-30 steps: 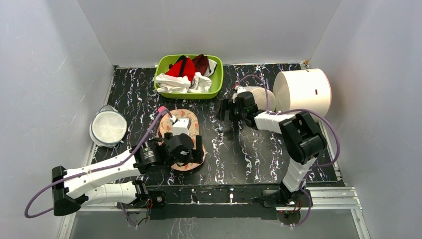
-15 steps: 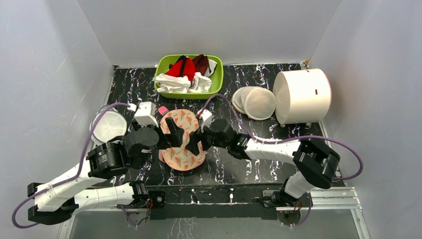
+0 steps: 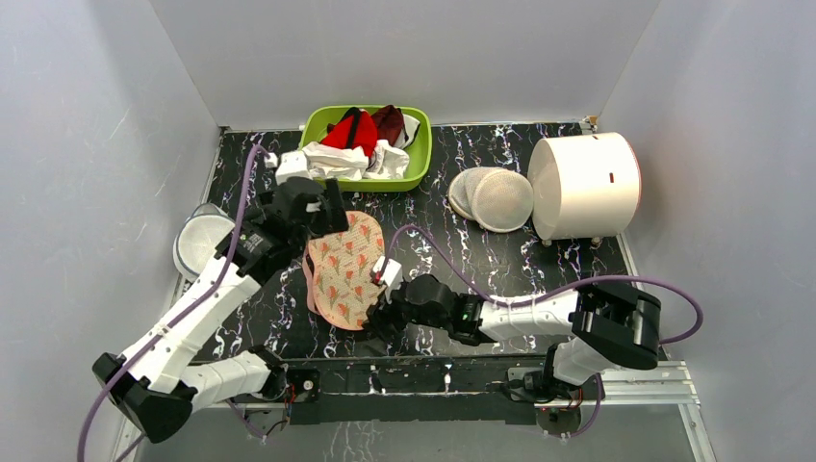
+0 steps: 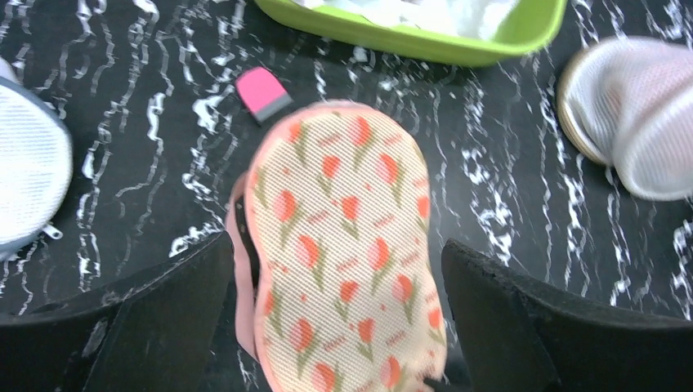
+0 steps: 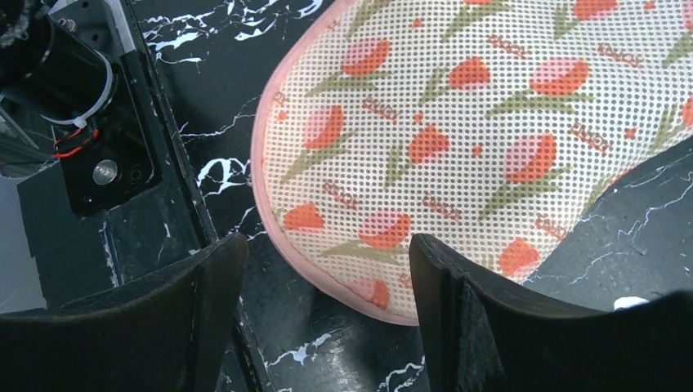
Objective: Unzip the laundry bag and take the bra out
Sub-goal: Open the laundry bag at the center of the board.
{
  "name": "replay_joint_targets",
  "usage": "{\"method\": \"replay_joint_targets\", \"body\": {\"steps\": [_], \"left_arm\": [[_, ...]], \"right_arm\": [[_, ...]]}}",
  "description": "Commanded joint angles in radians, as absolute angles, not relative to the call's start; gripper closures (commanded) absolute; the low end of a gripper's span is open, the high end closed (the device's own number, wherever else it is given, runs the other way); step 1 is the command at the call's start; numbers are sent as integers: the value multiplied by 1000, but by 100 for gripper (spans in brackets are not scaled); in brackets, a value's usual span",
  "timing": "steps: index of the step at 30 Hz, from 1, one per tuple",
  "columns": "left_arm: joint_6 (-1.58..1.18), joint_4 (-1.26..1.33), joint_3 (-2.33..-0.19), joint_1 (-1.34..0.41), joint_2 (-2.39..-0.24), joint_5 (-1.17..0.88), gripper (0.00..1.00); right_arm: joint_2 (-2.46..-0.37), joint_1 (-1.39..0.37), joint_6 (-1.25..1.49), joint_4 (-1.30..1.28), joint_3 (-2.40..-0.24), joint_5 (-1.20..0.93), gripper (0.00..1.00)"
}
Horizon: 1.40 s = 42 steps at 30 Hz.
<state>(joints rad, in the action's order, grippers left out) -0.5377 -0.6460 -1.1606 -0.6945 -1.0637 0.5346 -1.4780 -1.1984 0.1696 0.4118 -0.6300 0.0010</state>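
The laundry bag [image 3: 344, 269] lies flat near the table's front, peach with red tulips and pink edging. In the left wrist view [image 4: 335, 180] a dark slit runs along its left edge [image 4: 243, 233]. A small pink tab [image 4: 263, 92] lies by its far end. The bra is not in view. My left gripper [image 3: 322, 219] hangs open above the bag's far end, fingers either side of it [image 4: 335, 242]. My right gripper [image 3: 377, 313] is open and empty at the bag's near end [image 5: 458, 122], with the pink rim between its fingers [image 5: 327, 245].
A green bin [image 3: 420, 159] of red and white clothes stands at the back. Two round white mesh domes [image 3: 493, 197] and a white cylinder [image 3: 585, 185] are at the back right. A round white mesh case [image 3: 205, 245] lies at the left. The table's front rail [image 5: 98, 155] is beside my right gripper.
My right arm swung from the mesh domes to the bag, then down to its near end. My left arm moved from the bag's near end to its far end. The bag shifted slightly.
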Motion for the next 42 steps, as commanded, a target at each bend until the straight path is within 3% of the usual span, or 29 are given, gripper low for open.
{"method": "replay_joint_targets", "body": {"steps": [1, 7, 17, 22, 38, 42], "left_arm": [[-472, -583, -1167, -569, -1062, 409, 2], [-523, -668, -1095, -501, -986, 461, 2], [-634, -855, -1042, -497, -747, 589, 2], [-634, -887, -1054, -497, -702, 625, 2], [-632, -879, -1049, -497, -723, 598, 2], [-627, -874, -1040, -497, -719, 584, 2]], "right_arm": [[-1476, -1254, 122, 480, -692, 102, 31], [-1652, -1317, 154, 378, -878, 239, 48], [-1927, -1401, 175, 228, -1173, 545, 44], [-2018, -1446, 135, 126, -1285, 697, 48], [-1944, -1462, 151, 139, -1256, 720, 100], [-1880, -1460, 204, 158, -1217, 717, 100]]}}
